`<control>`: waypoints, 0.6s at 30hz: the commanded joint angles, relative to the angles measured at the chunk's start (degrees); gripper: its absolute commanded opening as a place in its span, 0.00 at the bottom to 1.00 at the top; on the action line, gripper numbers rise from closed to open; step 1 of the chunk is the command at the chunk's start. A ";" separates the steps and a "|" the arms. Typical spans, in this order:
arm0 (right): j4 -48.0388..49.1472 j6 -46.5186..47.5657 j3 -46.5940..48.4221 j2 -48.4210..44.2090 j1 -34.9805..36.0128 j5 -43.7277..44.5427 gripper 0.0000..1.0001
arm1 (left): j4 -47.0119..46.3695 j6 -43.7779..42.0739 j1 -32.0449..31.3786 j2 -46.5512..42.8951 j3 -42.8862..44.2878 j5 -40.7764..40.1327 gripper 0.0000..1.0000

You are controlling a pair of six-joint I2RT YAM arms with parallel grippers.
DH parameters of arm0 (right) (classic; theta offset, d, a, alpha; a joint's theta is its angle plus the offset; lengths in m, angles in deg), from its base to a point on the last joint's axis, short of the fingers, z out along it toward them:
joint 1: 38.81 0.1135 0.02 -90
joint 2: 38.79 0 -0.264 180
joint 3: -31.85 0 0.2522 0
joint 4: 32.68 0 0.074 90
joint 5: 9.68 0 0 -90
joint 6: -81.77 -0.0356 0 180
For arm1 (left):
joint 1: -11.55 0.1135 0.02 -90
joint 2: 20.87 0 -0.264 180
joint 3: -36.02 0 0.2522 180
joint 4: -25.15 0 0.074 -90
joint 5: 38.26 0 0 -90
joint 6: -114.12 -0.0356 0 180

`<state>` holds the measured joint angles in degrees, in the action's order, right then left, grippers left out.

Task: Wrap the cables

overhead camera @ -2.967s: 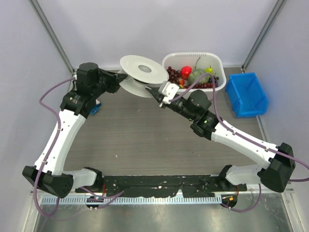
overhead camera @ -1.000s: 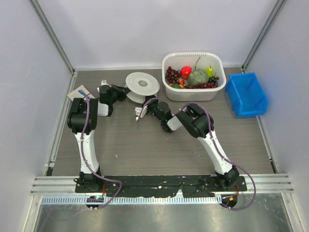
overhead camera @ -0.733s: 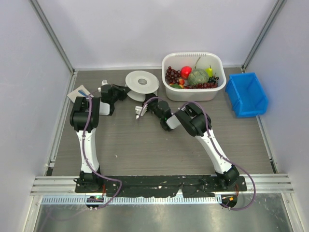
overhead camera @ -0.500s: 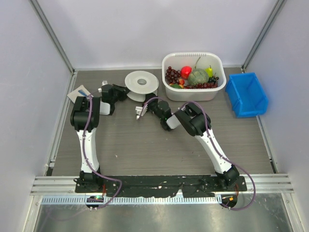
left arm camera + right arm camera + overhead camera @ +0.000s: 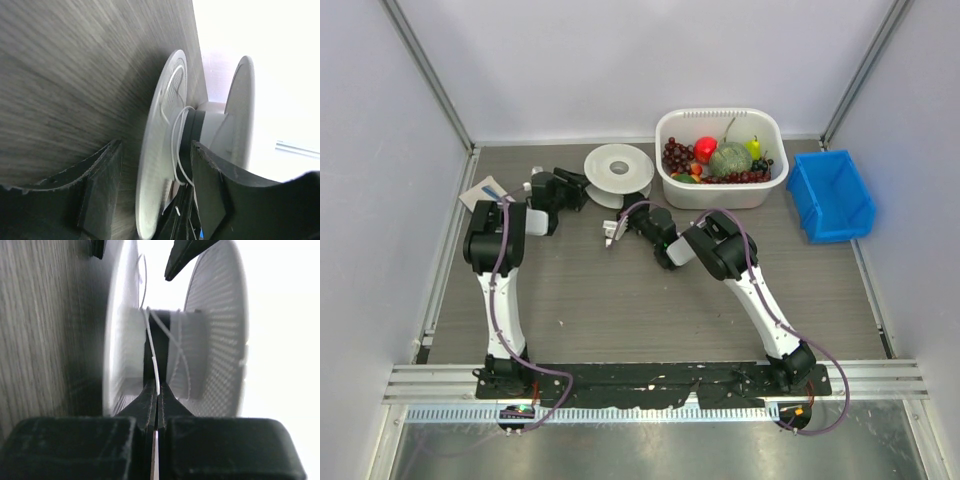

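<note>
The thin white cord (image 5: 153, 347) ran from a few loose turns on the hub of the plastic spool (image 5: 618, 171) straight into the right claw (image 5: 156, 388), whose fingers were pressed together on it. The spool sat at the far side of the desk (image 5: 620, 300), just left of a white tub (image 5: 720, 113) of fruit. The left claw (image 5: 156, 150) was spread wide, a finger on either side of the spool's lower flange; the wrist view did not show whether it touched.

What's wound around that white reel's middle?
A few loose turns of thin white cord on the reel; the right tool pinches one strand. The far side is hidden.
</note>
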<state>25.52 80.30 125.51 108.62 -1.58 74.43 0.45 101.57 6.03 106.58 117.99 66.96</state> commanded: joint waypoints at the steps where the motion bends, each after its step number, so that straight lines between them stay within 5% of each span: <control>1: 3.45 1.91 1.23 0.50 -0.32 -2.46 0.03 | 10.32 -1.69 0.42 -4.32 -2.99 -3.62 0.61; 9: 3.71 3.31 0.26 0.86 -0.32 -4.30 0.08 | 16.84 -1.95 1.56 -8.98 -6.33 -4.41 0.65; 13: 3.62 3.67 -0.09 1.03 -0.41 -4.83 0.22 | 16.40 -1.86 1.65 -10.65 -7.47 -3.36 0.65; 18: 4.41 4.19 -1.23 0.77 -0.41 -5.89 0.27 | 16.40 -1.86 1.65 -11.97 -7.47 -2.74 0.65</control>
<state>25.68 82.55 125.38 108.69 -1.82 71.06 12.76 101.52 7.34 96.88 111.61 64.41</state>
